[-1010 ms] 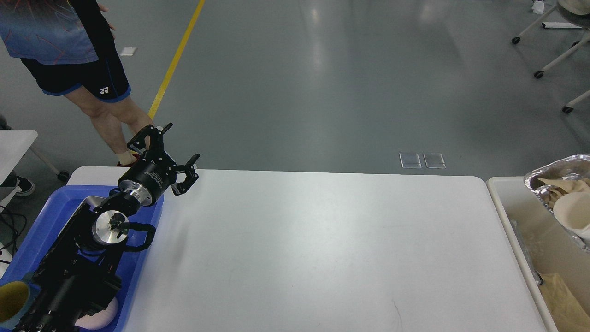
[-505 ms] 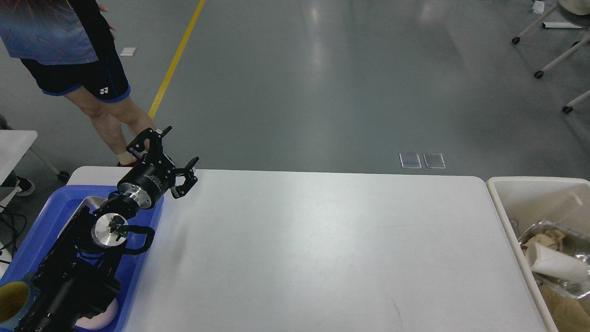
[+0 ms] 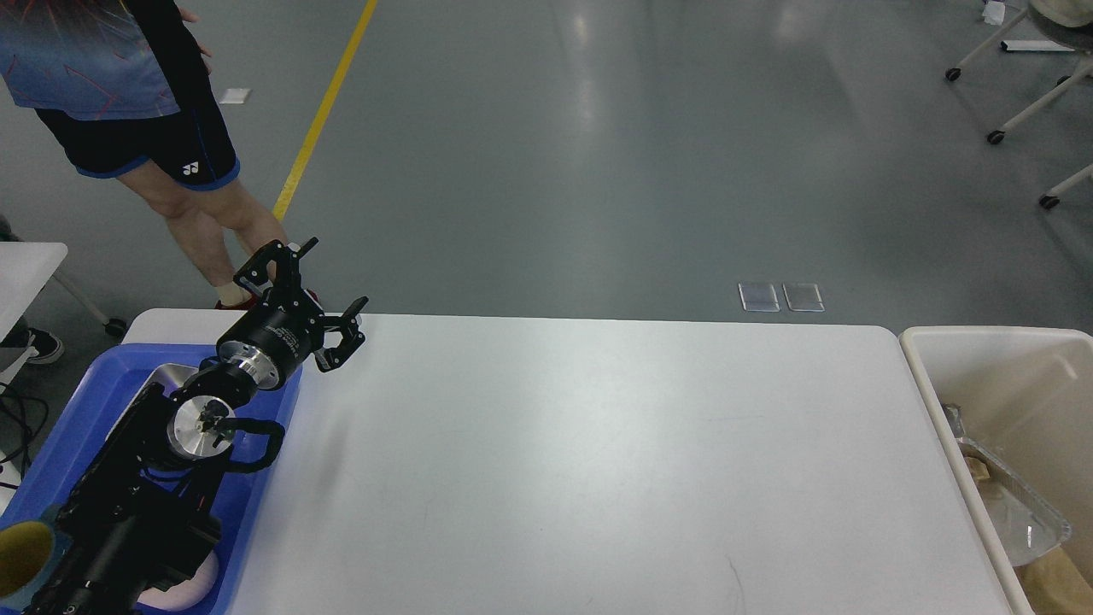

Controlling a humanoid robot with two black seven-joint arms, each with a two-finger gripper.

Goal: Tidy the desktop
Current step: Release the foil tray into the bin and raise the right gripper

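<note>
The desktop (image 3: 598,461) is a large white tabletop with rounded corners that fills the lower middle of the head view. Nothing lies on its bare surface. My left gripper (image 3: 335,275) hangs over the table's far left corner, above the edge of the blue tub. Its two fingers are spread wide and hold nothing. My right arm and gripper are out of view.
A blue plastic tub (image 3: 77,427) stands at the left with a yellow cup (image 3: 21,555) and a white dish under my arm. A beige bin (image 3: 1008,401) at the right holds a foil tray (image 3: 1016,512) and brown paper. A person (image 3: 145,102) stands beyond the far left corner.
The foil tray with paper cup and scraps dropped from above the beige bin down into it. My left gripper sank slightly and drew back toward the tub.
</note>
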